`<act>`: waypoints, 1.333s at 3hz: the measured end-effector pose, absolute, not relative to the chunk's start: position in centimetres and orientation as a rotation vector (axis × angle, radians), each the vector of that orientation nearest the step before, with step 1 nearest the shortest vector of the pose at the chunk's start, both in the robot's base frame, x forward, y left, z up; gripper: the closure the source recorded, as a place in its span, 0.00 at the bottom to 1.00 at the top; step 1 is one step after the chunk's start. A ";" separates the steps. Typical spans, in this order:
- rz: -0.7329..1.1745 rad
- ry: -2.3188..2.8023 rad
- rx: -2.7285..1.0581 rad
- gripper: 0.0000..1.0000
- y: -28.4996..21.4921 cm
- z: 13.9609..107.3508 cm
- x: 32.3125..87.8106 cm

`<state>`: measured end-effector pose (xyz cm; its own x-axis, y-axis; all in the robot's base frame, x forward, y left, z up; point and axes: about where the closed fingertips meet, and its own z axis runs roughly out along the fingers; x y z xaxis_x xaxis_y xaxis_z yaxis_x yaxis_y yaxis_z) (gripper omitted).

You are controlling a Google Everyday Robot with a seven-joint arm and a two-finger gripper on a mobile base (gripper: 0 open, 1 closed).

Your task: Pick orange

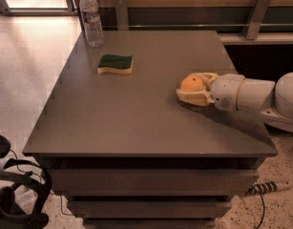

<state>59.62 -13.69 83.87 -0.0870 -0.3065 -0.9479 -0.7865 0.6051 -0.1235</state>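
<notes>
Where the hand point(186, 88) lies low over the counter point(136, 123), open bare surface stretches ahead of its fingertips and off to both sides, while the counter's side edge runs close behind it, under the arm point(246, 94). The front edge is nearer to the hand than the back edge. The white arm comes in across that side edge, stretched out almost level, with the hand pointing toward the middle of the counter. Its two pale fingers sit one on each side of the orange point(192, 83) and are closed against it, so the fruit is held between them at counter level. A green-topped yellow sponge point(115, 63) lies well ahead of the hand and farther back. A clear water bottle point(91, 18) stands beyond the sponge at the far corner. Both are well apart from the hand, and nothing stands between them and it.
</notes>
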 end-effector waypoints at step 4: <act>0.485 1.514 -1.110 1.00 -12.2 97.5 57.7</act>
